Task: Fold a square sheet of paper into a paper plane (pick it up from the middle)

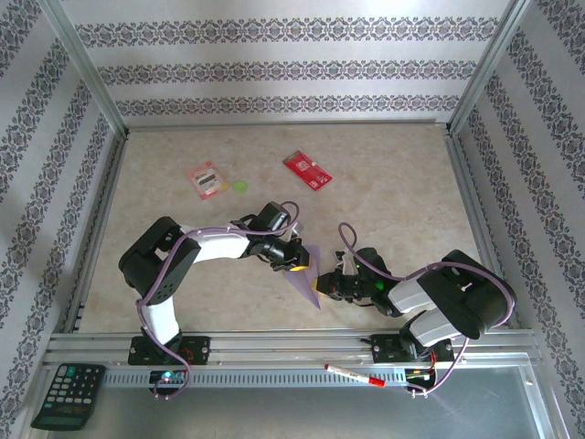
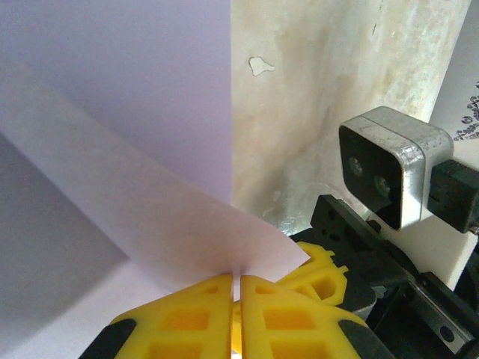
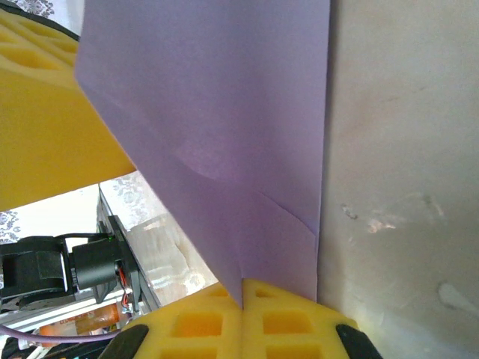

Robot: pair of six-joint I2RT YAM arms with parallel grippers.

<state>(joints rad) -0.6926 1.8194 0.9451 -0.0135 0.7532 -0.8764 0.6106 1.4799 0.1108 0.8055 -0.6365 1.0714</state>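
Note:
The square sheet of paper is now a pale lilac, pointed paper plane point(image 1: 306, 282), held off the table between my two arms. My left gripper point(image 1: 297, 265) is nearly shut on its upper end. In the left wrist view the paper point(image 2: 150, 149) runs into the thin slit between the yellow fingertips of the left gripper point(image 2: 236, 278). My right gripper point(image 1: 327, 285) is shut on the plane's other side. The right wrist view shows the lilac paper point(image 3: 224, 112) pinched between the closed pads of the right gripper point(image 3: 243, 288), with a crease across it.
A red card point(image 1: 307, 170), a pink-red packet point(image 1: 207, 179) and a small green disc point(image 1: 240, 187) lie at the back of the table. A calculator point(image 1: 69, 395) and a red pen point(image 1: 355, 375) rest by the near rail. Metal frame posts line both sides.

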